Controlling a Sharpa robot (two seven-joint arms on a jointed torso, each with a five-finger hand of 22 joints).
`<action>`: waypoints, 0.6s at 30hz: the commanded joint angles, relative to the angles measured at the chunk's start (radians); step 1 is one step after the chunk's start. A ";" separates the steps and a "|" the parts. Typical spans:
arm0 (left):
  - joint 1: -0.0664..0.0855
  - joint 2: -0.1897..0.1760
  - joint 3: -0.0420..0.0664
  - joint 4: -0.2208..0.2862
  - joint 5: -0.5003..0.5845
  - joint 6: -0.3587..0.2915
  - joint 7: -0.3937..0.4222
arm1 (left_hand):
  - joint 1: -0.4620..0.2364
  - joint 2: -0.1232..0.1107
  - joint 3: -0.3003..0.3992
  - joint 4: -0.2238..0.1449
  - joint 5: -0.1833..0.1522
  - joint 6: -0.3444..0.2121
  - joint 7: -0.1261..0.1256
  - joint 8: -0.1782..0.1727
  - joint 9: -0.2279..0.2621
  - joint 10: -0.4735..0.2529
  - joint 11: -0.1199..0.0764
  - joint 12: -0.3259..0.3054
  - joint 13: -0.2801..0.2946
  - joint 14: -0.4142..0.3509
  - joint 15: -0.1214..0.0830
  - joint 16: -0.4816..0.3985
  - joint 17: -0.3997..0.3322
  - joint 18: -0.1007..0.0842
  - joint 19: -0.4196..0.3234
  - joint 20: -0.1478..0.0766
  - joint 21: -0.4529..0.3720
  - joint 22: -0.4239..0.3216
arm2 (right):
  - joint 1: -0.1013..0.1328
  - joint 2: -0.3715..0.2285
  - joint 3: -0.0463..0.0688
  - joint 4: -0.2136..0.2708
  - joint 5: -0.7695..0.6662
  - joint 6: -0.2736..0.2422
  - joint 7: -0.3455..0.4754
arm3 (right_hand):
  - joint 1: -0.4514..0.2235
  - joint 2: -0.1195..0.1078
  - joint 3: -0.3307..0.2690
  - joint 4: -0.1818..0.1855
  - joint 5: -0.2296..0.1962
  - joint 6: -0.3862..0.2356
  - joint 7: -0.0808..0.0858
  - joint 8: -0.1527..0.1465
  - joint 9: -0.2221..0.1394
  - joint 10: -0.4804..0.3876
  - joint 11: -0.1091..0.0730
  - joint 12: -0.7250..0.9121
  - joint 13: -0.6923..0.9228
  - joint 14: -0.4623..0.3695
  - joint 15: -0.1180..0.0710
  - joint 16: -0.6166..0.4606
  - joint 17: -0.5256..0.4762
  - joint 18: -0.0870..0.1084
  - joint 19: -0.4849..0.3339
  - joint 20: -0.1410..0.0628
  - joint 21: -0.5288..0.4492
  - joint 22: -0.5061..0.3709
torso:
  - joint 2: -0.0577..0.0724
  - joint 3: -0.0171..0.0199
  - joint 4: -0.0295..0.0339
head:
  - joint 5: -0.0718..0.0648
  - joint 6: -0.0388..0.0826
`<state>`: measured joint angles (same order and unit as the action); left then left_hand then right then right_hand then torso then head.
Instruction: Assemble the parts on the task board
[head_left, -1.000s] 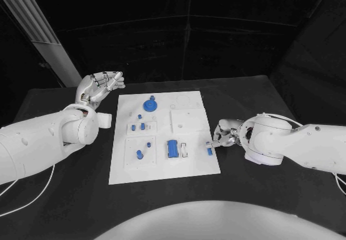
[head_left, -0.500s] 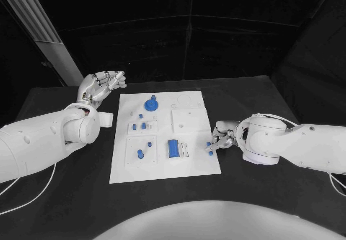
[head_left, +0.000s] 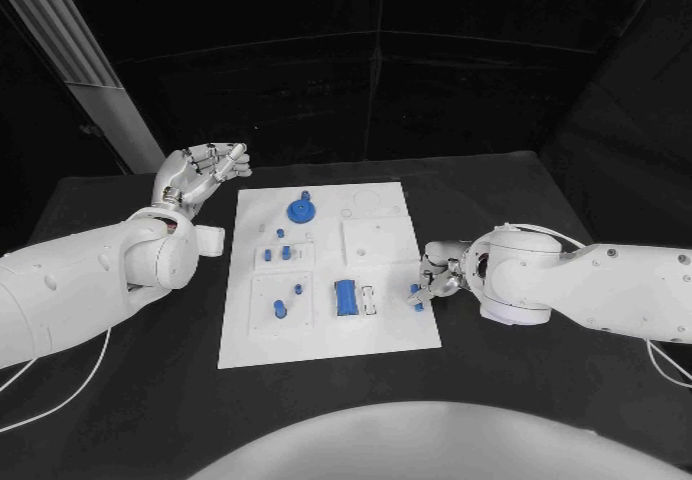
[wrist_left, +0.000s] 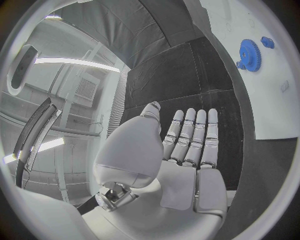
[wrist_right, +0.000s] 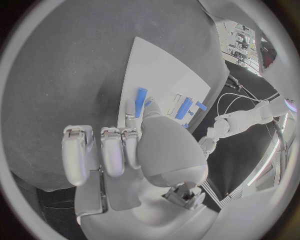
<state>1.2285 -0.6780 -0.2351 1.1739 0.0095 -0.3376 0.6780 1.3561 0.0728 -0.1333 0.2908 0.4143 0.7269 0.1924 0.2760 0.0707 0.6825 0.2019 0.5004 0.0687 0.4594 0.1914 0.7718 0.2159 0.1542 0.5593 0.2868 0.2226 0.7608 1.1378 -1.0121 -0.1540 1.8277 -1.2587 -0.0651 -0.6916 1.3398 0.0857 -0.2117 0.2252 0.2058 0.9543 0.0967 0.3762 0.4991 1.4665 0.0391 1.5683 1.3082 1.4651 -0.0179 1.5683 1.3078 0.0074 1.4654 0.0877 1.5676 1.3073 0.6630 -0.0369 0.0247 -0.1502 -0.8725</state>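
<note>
Since 1 s ago the right hand (head_left: 433, 277) has slid a bit toward the middle of the task board (head_left: 378, 335), the small blue peg (head_left: 418, 296) staying in place; the left hand (head_left: 199, 168) has stayed put. The right hand pinches the peg betw. thumb and a finger, other fingers curled close by. In the right wrist view the peg (wrist_right: 140, 95) sticks out past the fingertips, long axis pointing away from the palm, over the board's near edge. The big thing for the next move: the blue block (head_left: 346, 297) and the small white slot piece (head_left: 369, 299) lie just beside the peg, further in on the board, so the right hand is much nearer than the left. I think the peg goes in somewhere there, but which hole is too small to tell. The left hand hangs up over the bench (head_left: 505, 190) past the board's far corner, fingers lightly curled and apart, holding nothing; the blue gear (head_left: 300, 210) is its nearest part. The peg's bottom end and the spot under it are hidden by the right hand, so I can't tell if it touches the board.
</note>
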 joint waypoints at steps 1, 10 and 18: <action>0.001 0.000 0.000 0.004 -0.001 0.014 0.127 | 0.002 0.009 -0.007 0.001 0.004 -0.005 0.047 0.006 -0.001 -0.006 0.001 0.004 -0.001 -0.006 0.000 0.007 -0.002 0.002 0.003 0.000 -0.004 -0.001 | -0.007 0.007 -0.007 -0.007 -0.005 0.065 -0.054 | -0.014 0.000 0.002 0.004 -0.011 -0.001 0.009 -0.030 -0.059 0.104 0.000 0.002 0.263 0.106 0.000 0.002 0.263 -0.007 0.105 0.003 0.003 0.263 | 0.000 0.0001 -0.0004 | 0.009 0.000; 0.001 -0.002 0.000 0.006 -0.001 0.013 0.127 | 0.002 0.009 -0.008 0.001 0.004 -0.005 0.047 0.006 -0.001 -0.007 0.001 0.004 -0.001 -0.006 0.000 0.007 -0.002 0.002 0.003 0.000 -0.004 -0.001 | -0.008 0.021 -0.007 -0.013 -0.028 0.096 -0.068 | 0.009 0.005 0.033 -0.018 -0.020 -0.022 0.024 -0.075 -0.095 0.104 0.012 0.002 0.263 0.106 0.010 0.002 0.263 -0.007 0.105 0.010 0.003 0.263 | -0.001 0.0005 -0.0003 | 0.008 0.000; 0.001 -0.005 0.000 0.007 -0.001 0.013 0.127 | 0.002 0.009 -0.008 0.001 0.004 -0.005 0.047 0.007 -0.001 -0.006 0.001 0.005 -0.001 -0.006 0.000 0.008 -0.003 0.002 0.003 0.000 -0.004 -0.001 | -0.009 0.026 -0.007 -0.012 -0.040 0.092 -0.059 | 0.039 0.010 0.077 -0.052 -0.015 -0.042 0.043 -0.124 -0.146 0.104 0.031 0.002 0.263 0.106 0.026 0.002 0.263 -0.007 0.105 0.025 0.003 0.263 | 0.000 0.0002 0.0000 | 0.009 0.000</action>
<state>1.2284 -0.6821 -0.2351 1.1790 0.0095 -0.3361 0.6780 1.3561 0.0728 -0.1333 0.2908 0.4143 0.7269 0.1924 0.2760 0.0707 0.6824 0.2019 0.5004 0.0687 0.4594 0.1914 0.7755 0.2138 0.1541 0.5593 0.2868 0.2226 0.7609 1.1375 -0.9864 -0.1525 1.8198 -1.2882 -0.0123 -0.6887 1.3704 0.0900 -0.1397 0.1752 0.1883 0.9350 0.1183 0.3719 0.6863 1.4685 0.0629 1.5685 1.3098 1.4660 -0.0008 1.5684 1.3077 0.0075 1.4654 0.1054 1.5676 1.3073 0.6627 -0.0368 0.0245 -0.1408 -0.8725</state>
